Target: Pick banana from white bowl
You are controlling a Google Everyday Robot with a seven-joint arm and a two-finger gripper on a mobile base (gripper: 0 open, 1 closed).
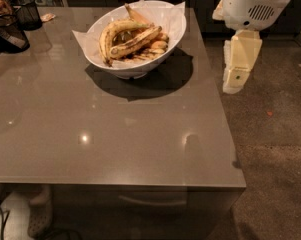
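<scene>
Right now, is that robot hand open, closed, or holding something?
Gripper: beyond the table's edge; banana lies in the white bowl; the hand is open.

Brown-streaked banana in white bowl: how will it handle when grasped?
The long brown-streaked yellow banana looks very ripe: probably soft, bruising under firm squeeze. It rests on other fruit in the paper-lined glossy white bowl, so may shift when touched. The hand hangs off the grey table's right edge.

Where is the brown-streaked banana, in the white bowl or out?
In it. The banana lies on other bananas inside the white bowl; the gripper hangs beside the table, touching nothing.
</scene>
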